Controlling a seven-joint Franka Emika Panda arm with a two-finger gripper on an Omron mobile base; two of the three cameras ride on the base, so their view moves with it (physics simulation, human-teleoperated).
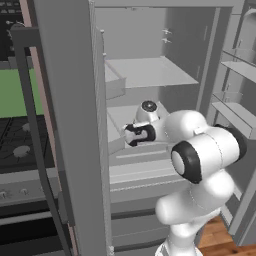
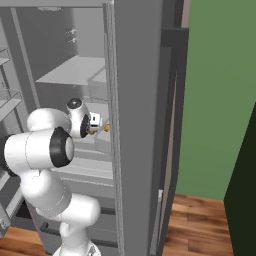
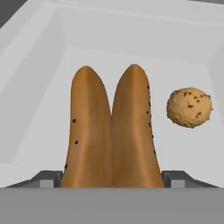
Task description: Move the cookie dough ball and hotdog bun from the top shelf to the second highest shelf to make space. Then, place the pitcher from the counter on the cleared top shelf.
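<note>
Both fingertips [image 3: 46, 178] of the wide tool [image 3: 112, 180] flank the hotdog bun [image 3: 111, 131], cookie dough ball [image 3: 189, 107] just beside.

The white arm rises from the lower edge of both base views, bends at a bulky elbow joint with a dark ring, and reaches forward and level at mid height. In the left base view the wrist ends in a rounded white housing topped by a dark cap, with the dark-banded hand turned toward the left. The pincer [image 3: 112, 178] shows in the hand view as two small dark fingertips [image 3: 46, 178], set wide apart at the lower edge, one on each side, with the jaws standing open.
</note>
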